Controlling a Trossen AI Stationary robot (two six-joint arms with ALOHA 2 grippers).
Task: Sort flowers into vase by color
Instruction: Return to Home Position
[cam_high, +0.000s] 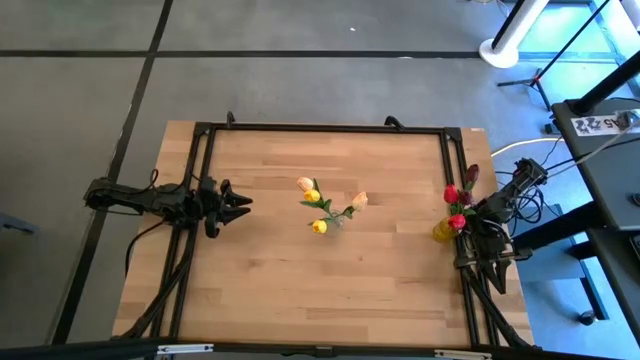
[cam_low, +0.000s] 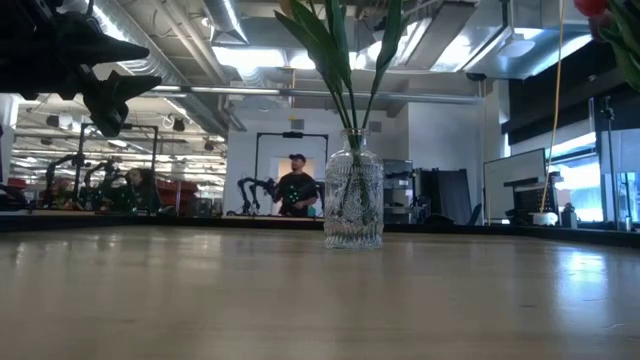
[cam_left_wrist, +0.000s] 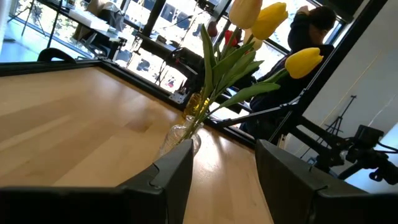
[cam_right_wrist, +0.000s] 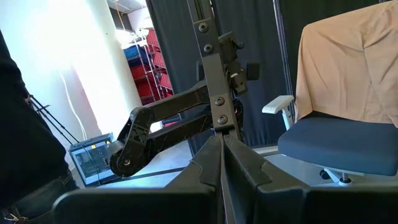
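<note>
A clear glass vase (cam_high: 335, 219) stands in the middle of the table and holds yellow and peach tulips (cam_high: 318, 204). The low view shows this glass vase (cam_low: 353, 203) on its base, green stems rising from it. A yellow vase (cam_high: 443, 231) at the table's right edge holds red and maroon tulips (cam_high: 457, 196). My left gripper (cam_high: 243, 203) hovers open left of the glass vase and points at it. In its wrist view the left gripper (cam_left_wrist: 224, 177) is empty, with the glass vase (cam_left_wrist: 181, 134) and yellow tulips (cam_left_wrist: 280, 37) ahead. My right gripper (cam_right_wrist: 221, 163) is shut and empty, by the right edge.
A black frame (cam_high: 320, 128) runs along the table's far, left and right sides. Bare wood lies between the left gripper and the glass vase, and across the near half of the table. A person (cam_low: 295, 188) stands far behind the table, and a chair (cam_right_wrist: 339, 134) is off to the right.
</note>
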